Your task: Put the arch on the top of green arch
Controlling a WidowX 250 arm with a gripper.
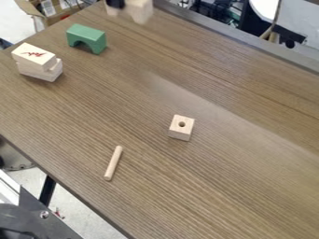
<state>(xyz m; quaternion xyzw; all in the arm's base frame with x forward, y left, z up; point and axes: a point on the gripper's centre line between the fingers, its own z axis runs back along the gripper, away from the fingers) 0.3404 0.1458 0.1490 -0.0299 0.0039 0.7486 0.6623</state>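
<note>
Nearest the camera, at the lower left corner, is a dark metal bracket (34, 214) with a round screw head, located beyond the edge of the brown wood-grain table (218, 186). On the table, a slender pale wooden dowel (113, 163) lies flat, its upper end angled slightly right. Above and to the right of it, well apart, sits a small pale wooden block with a round hole (180, 132) in its upper face.

At the upper left, two pale wooden blocks (38, 59) are stacked unevenly; the upper one bears a red mark. Near them, up and to the right, the green arch-shaped block (87, 35) stands on its legs, arch opening downward.

The task's piece, a pale wooden arch (141, 10), is at the top edge, partly cut off, blurred, and apart from the green block. Part of the black gripper (116, 3) shows against its left portion. The claw holds the arch.
</note>
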